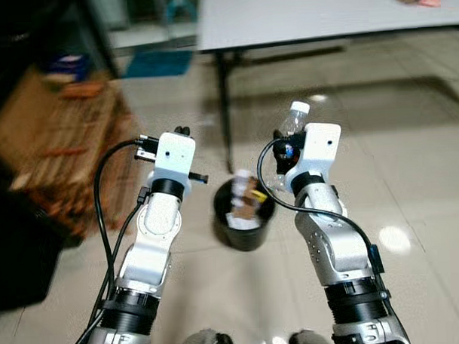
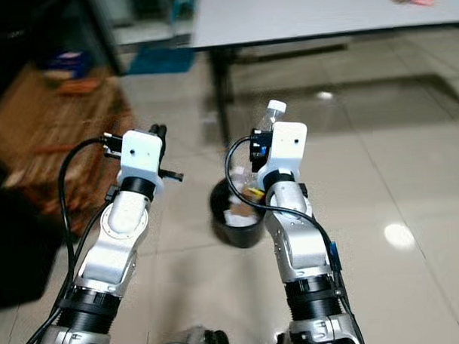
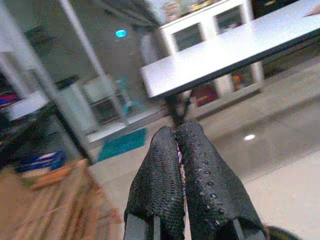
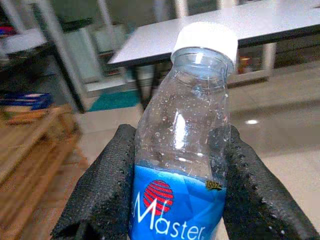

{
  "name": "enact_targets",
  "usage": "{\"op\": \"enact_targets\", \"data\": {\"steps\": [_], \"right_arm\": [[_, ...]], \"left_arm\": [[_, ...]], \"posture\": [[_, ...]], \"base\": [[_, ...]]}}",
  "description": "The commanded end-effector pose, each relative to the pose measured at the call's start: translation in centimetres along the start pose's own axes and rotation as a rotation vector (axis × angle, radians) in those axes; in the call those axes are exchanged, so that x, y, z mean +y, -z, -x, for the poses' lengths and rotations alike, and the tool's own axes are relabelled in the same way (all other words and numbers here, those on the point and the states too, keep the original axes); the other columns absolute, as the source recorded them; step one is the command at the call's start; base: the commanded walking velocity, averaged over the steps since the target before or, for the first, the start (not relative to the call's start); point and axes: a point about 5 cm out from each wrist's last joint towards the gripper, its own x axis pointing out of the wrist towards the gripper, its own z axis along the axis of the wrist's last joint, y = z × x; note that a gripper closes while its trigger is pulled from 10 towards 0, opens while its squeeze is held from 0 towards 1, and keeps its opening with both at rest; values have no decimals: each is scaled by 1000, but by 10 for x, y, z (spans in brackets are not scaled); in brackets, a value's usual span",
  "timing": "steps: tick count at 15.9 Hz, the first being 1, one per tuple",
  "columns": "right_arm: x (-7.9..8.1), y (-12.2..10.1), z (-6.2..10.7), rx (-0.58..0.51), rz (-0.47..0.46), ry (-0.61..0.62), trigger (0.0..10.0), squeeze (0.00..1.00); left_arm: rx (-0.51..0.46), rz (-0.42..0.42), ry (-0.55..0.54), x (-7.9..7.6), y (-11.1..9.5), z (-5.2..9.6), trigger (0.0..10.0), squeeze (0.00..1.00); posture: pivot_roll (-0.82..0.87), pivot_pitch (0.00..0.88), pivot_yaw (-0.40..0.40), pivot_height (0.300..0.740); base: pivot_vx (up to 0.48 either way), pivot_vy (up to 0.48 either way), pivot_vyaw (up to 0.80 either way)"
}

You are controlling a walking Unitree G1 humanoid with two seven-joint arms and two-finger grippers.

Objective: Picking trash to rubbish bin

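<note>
**Bottle in hand, bin just ahead**

My right gripper (image 4: pixel 175 200) is clamped on a clear plastic bottle with a white cap and blue label (image 4: pixel 185 145), held upright and raised, short of the round black rubbish bin (image 1: pixel 244 224) on the floor between my arms. The bin already holds crumpled paper and wrappers. My left gripper (image 3: pixel 182 185) has its fingers pressed together, carrying nothing.

My worry: releasing too early would bounce the bottle off the near rim, and the full bin could let it roll out.

The floor is glossy pale tile (image 1: pixel 410 173). A grey table (image 1: pixel 299 15) stands beyond the bin, wooden slats (image 1: pixel 63 147) to my left.
</note>
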Motion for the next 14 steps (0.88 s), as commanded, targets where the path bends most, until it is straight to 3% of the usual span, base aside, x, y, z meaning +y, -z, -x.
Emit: {"op": "enact_targets", "data": {"steps": [1,9,14], "right_arm": [[2,0,0,7,9,-11,10000,0],[-5,-2,-2,1,19,33,10000,0],[-5,-1,-2,6,29,35,10000,0]], "left_arm": [[10,-5,1,2,1,1,10000,0],[22,-11,-7,4,2,0,10000,0],[36,-19,-8,3,3,0,10000,0]], "posture": [[15,123,83,720],[15,139,81,720],[17,146,80,720]], "base": [[0,0,-775],[0,0,0],[332,0,0]]}}
